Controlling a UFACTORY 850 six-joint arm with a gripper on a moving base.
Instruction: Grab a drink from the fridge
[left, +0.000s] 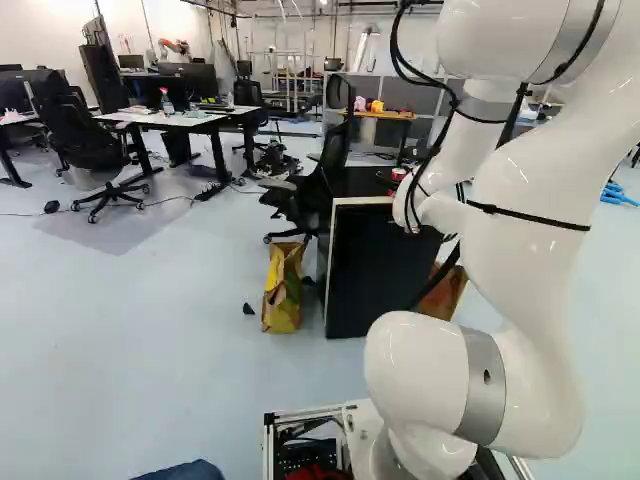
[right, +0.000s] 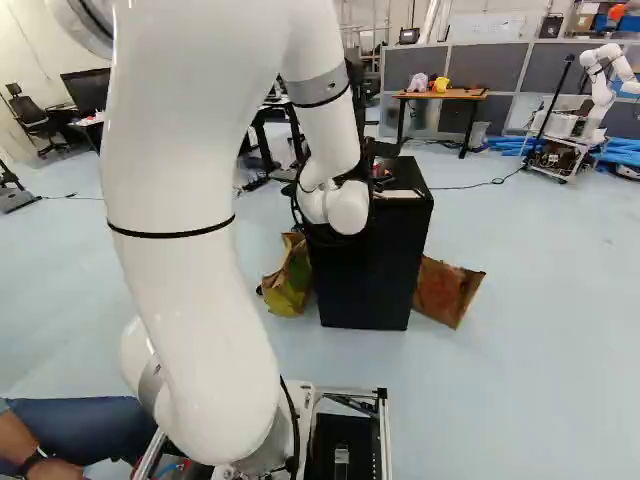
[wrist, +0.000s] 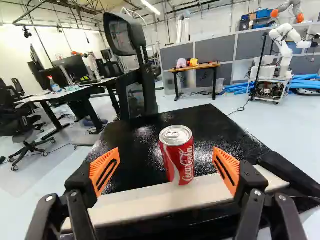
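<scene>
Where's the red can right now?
In the wrist view, the red can stands upright at the pale near edge of the black cabinet's top, lined up with the gap between the fingers of the open gripper.

bright light; 1 ceiling lamp (wrist: 151, 7) glows, glare speckles the black top (wrist: 145, 133) (soft shadows on the floor (left: 150, 330)).

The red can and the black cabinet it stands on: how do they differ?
The can is a small, round cylinder; the cabinet is a far bigger box. The can is red with white lettering and a silver lid; the cabinet is mostly black with a pale front edge on top. The can stands in the gap ahead of the open gripper, while the cabinet stands on the floor. Both are upright.
</scene>
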